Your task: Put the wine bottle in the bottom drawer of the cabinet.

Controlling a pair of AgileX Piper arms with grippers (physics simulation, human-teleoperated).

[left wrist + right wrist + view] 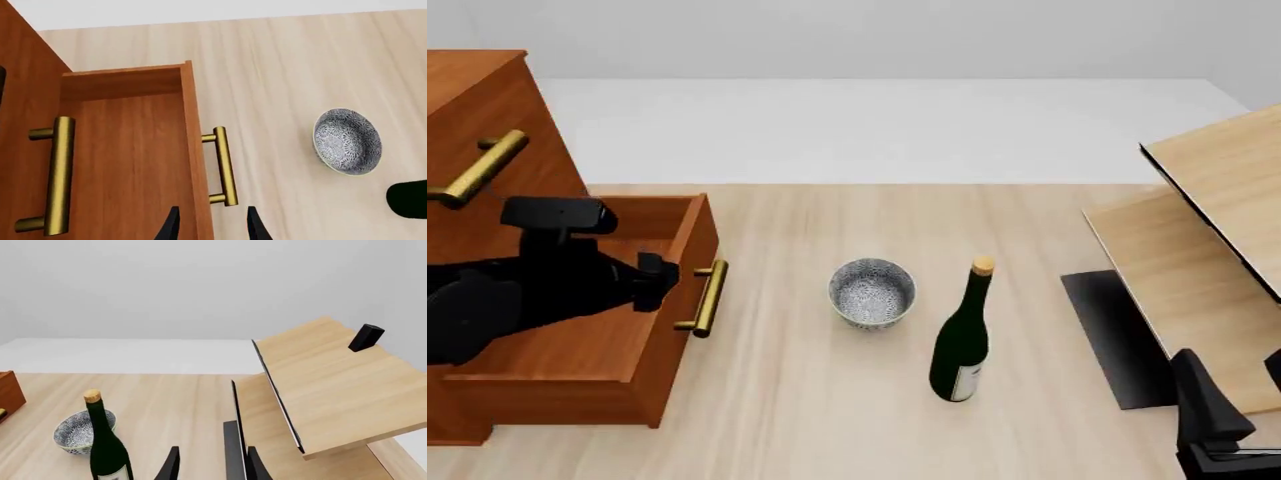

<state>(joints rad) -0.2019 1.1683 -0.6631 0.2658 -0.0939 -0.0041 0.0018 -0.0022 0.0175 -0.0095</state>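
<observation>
Standing at the far left, the cabinet [487, 120] shows an upper brass handle [478, 167], and below it the bottom drawer [587, 345] is pulled out over the table [801, 400]. The left arm lies across the open drawer, reaching toward the drawer front. Its left gripper [212, 224] hangs just behind the drawer's own handle [224, 165]; in the left wrist view the two dark fingertips stand apart with the front board's edge in the gap before them, and they grip nothing.

Ahead of those jaws and off to their inner side sits the grey patterned bowl [872, 292], well clear of the handle. Just beside the bowl, further right, the wine bottle [964, 345] stands upright on the table, cork on top. Its white label [966, 381] carries no writing that can be read.

Right of the bottle stands the pale wood furniture [1214, 260] with its black panel [1114, 335]. The right gripper [212, 465] is low at the near right corner, its fingers parted and empty; the bottle stands well ahead of them toward the left arm's side, untouched.
</observation>
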